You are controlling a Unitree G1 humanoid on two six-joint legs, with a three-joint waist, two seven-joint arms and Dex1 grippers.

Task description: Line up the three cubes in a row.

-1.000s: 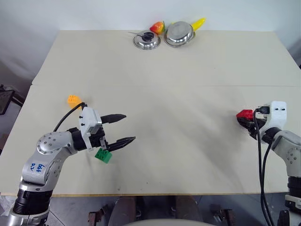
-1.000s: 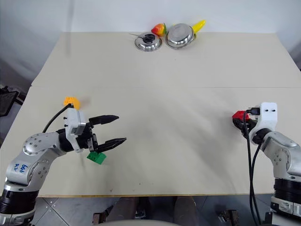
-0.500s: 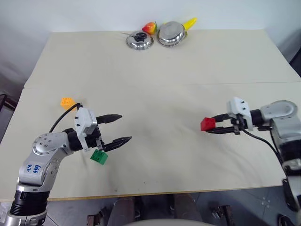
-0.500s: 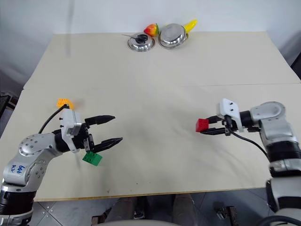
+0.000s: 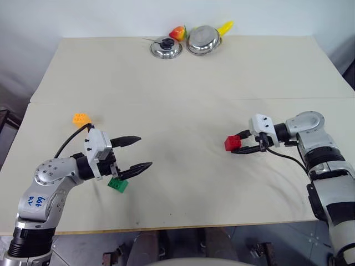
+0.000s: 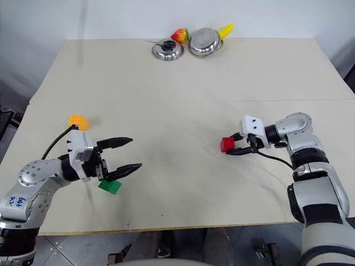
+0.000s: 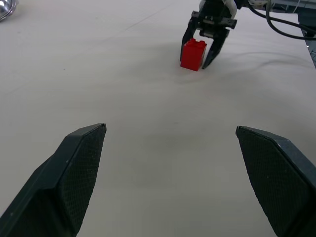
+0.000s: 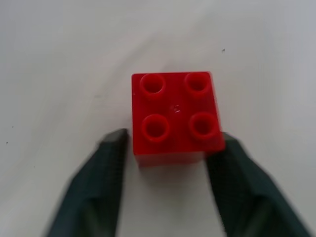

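While your right gripper (image 6: 235, 145) sits low over the table (image 6: 183, 94), its fingers stand slightly apart on either side of the red cube (image 6: 226, 144), which rests studs-up between their tips. Your left gripper (image 5: 134, 153) is spread wide and empty, with the green cube (image 5: 117, 184) just beneath its lower finger and the orange-yellow cube (image 5: 81, 118) behind it.

The big pale bench (image 5: 183, 77) has a thin line running across its middle. On it stand three small cubes: a red cube (image 5: 232, 143) toward the right side, a green cube (image 5: 117, 184) near the front left, and an orange-yellow cube (image 5: 81, 118) farther back on the left. A shiny steel lid, a shiny steel bowl and two toy fruits (image 5: 178, 32) sit by the far edge.
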